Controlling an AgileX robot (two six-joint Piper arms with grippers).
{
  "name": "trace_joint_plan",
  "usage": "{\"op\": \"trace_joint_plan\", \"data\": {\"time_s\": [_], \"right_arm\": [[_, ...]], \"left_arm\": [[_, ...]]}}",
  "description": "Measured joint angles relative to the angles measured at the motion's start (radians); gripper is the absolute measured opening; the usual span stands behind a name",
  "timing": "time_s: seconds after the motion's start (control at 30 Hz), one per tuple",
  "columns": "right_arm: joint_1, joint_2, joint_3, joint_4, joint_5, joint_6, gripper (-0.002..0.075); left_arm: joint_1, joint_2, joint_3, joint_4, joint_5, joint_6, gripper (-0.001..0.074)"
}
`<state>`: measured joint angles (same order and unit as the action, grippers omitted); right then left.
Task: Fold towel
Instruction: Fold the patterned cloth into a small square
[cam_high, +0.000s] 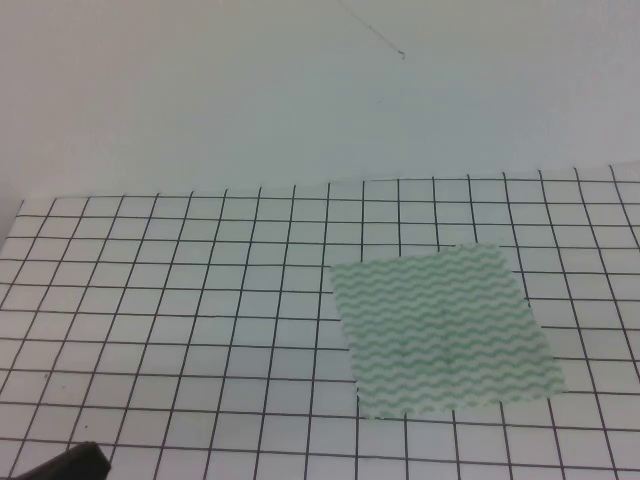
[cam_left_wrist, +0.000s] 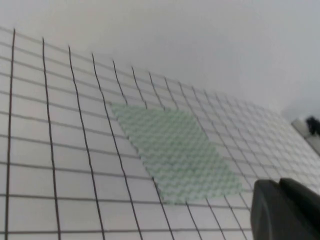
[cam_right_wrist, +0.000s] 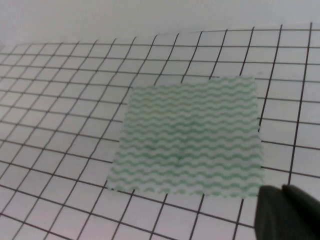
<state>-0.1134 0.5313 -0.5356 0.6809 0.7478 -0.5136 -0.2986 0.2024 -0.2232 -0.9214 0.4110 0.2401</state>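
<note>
White surface, ruled all over with a black grid, fills the lower part of the high view. At its near left corner the dark tip of the left gripper just pokes into view, well apart from the towel. Its fingers are pressed together with nothing between them. The right gripper is outside the high view. Its own wrist camera looks past its dark tip toward the towel, and its fingers are also together and empty. Farther out, right of centre, the towel lies flat and unfolded in one layer. It is pale with green wavy stripes, turned slightly off the grid lines, and touches neither gripper. Beyond the far edge of the grid rises a plain pale wall.
</note>
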Motion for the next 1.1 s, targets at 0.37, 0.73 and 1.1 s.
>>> {"op": "trace_joint_plan", "data": {"time_s": [0.37, 0.73, 1.1], "right_arm": [[0.074, 0.388, -0.145, -0.052, 0.09, -0.12, 0.0076], [0.097, 0.676, -0.154, -0.001, -0.025, -0.185, 0.0272], [0.125, 0.953, -0.265, 0.008, -0.067, -0.199, 0.0277]], "left_arm": [[0.0, 0.42, -0.22, -0.087, 0.111, 0.172, 0.0034], [0.0, 0.766, -0.347, -0.096, 0.143, 0.275, 0.0299], [0.0, 0.9, -0.399, -0.107, 0.113, 0.401, 0.0307]]}}
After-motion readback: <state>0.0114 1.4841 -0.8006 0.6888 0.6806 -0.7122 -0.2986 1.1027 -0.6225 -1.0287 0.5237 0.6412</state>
